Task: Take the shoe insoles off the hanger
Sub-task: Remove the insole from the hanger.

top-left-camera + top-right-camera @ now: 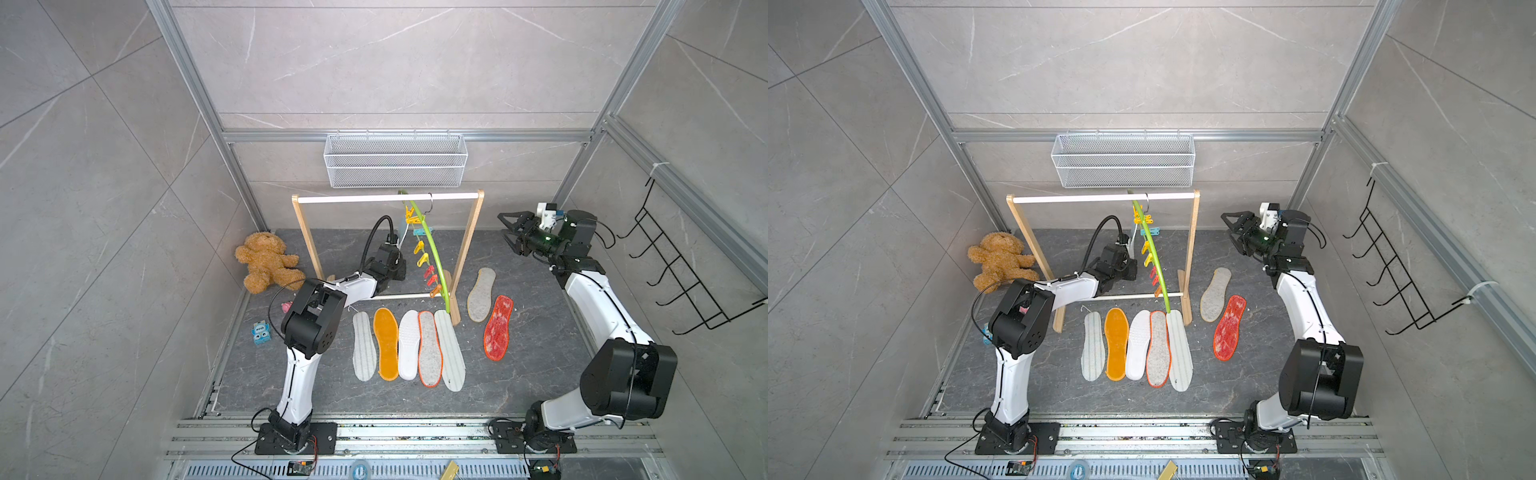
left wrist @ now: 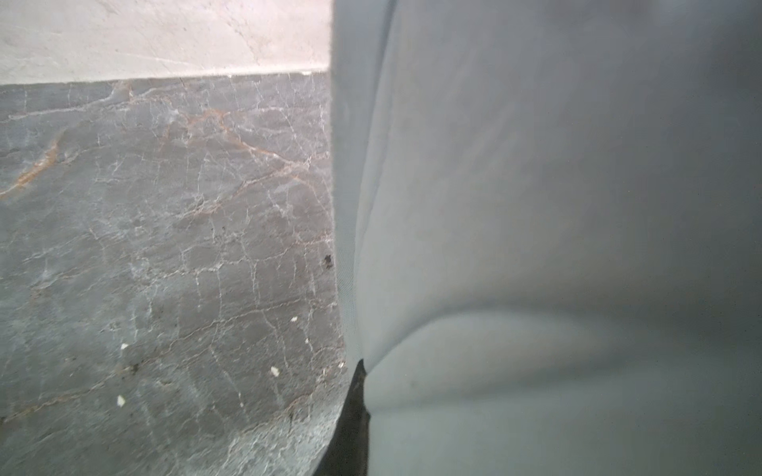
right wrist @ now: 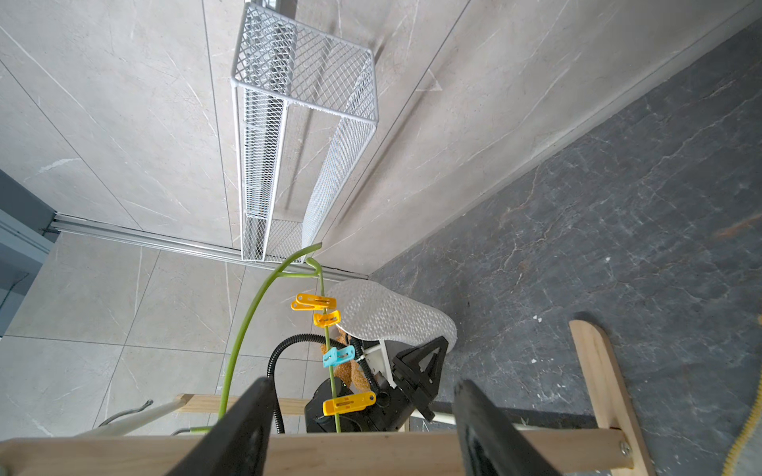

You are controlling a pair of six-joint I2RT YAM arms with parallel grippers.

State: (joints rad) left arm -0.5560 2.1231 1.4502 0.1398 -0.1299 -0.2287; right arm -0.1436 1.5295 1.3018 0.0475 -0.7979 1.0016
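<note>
While the blue-grey insole (image 3: 383, 313) is sitting up beside the hanger (image 1: 435, 254), my left gripper (image 3: 441, 344) is pinching its lower end, jaws pressed together on it. That pad is filling half the left wrist view.

Can't tell if a clip is biting its upper edge. In the right wrist view it's lying right by the yellow clips (image 3: 325, 319).

Judging this as the last one: seven insoles (image 1: 408, 345) are lying flat on the floor, in front of and beside the wooden rack (image 1: 467, 249).

Plan for doing it well:
- Pulling straight down along the pad, not sideways, so any clip is letting go without swinging the hanger or unhooking it from the white rail (image 1: 357, 199).
- Watching for folding: the pad looks soft and is bowing in my grip.

My right gripper (image 1: 508, 230) is hovering spread wide and empty, well apart on the rack's other side. It could be steadying the hanger if it's swinging.

After that, laying the pad in a free spot by the row, not on top of it.
</note>
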